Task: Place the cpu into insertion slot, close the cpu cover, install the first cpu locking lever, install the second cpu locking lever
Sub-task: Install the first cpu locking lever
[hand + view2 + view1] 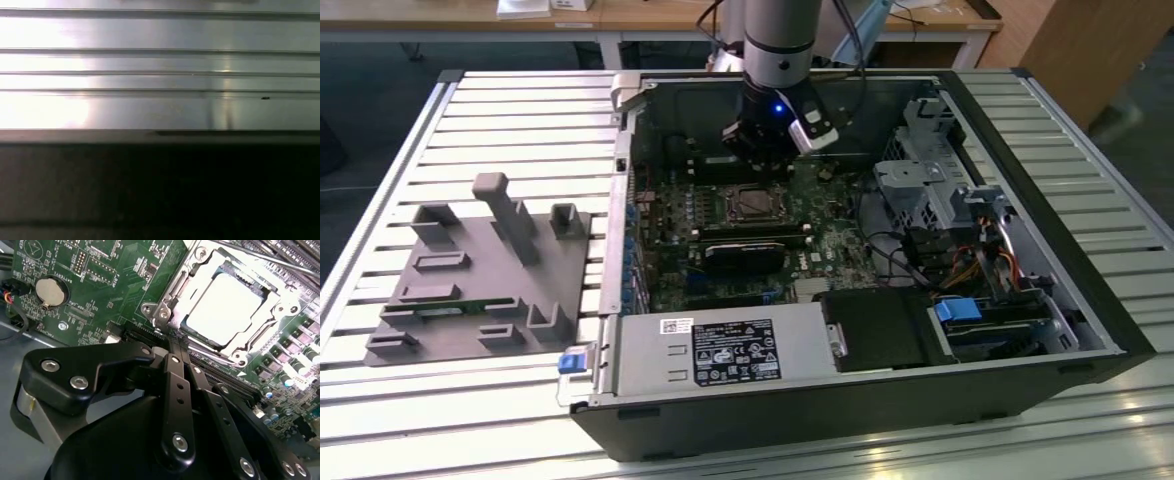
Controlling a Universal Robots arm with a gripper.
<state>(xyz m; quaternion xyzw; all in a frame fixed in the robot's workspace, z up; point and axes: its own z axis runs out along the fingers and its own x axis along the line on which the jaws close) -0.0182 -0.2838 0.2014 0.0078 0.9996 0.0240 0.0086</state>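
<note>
One cpu (224, 310) seated in insertion slot (cpu cover (280, 305) down) | pincer (175, 342) pressed together, empty

In the exterior view the gripper (761, 160) is held inside the open computer case (1067, 290), just above the insertion slot (754, 203). In the second wrist view the cpu (225, 310) is seated within the cpu cover (200, 277), just beyond the fingertips (172, 347); a coin battery (49, 292) is set well aside.
</note>
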